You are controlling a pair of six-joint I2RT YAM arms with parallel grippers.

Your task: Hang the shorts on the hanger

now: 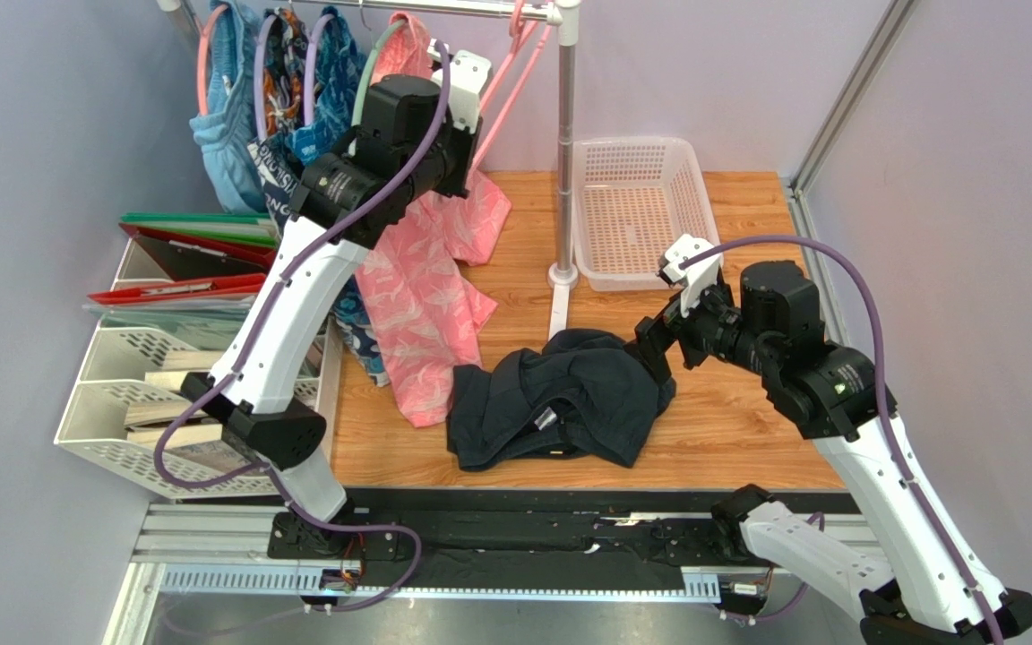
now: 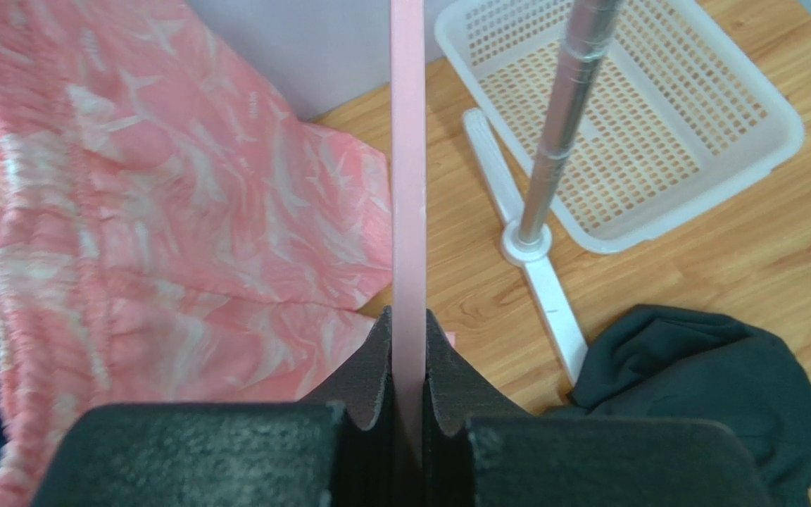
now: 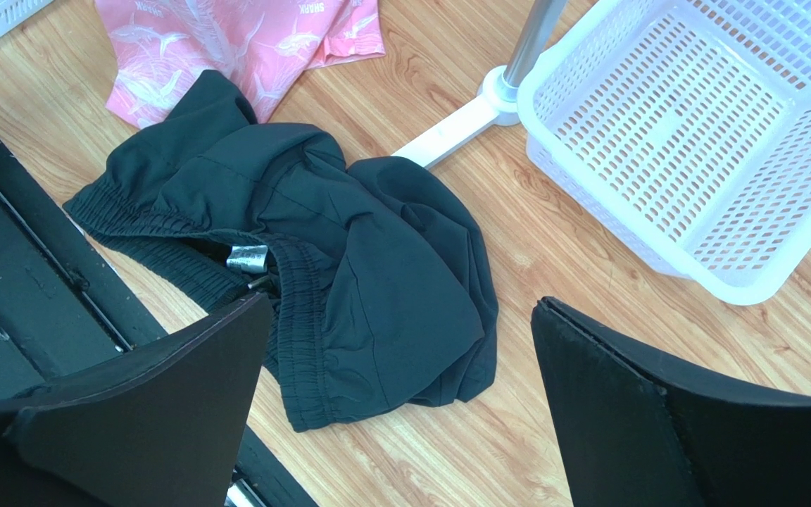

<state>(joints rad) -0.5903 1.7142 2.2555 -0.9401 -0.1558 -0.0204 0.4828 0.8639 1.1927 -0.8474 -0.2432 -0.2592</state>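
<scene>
The black shorts (image 1: 562,401) lie crumpled on the wooden table near its front edge; they also show in the right wrist view (image 3: 367,275) and at the lower right of the left wrist view (image 2: 706,380). The pink hanger (image 1: 515,61) hangs from the rail at the back. My left gripper (image 1: 468,81) is raised at the rail and shut on a thin bar of the pink hanger (image 2: 408,190). My right gripper (image 1: 656,343) is open and empty, just right of and above the shorts, its fingers (image 3: 167,412) spread wide.
A white perforated basket (image 1: 643,208) stands at the back right beside the rack pole (image 1: 565,148) and its white foot. A pink leaf-print garment (image 1: 421,289), blue patterned garments and purple hangers hang at the rail's left. White trays with folders (image 1: 158,363) stand left.
</scene>
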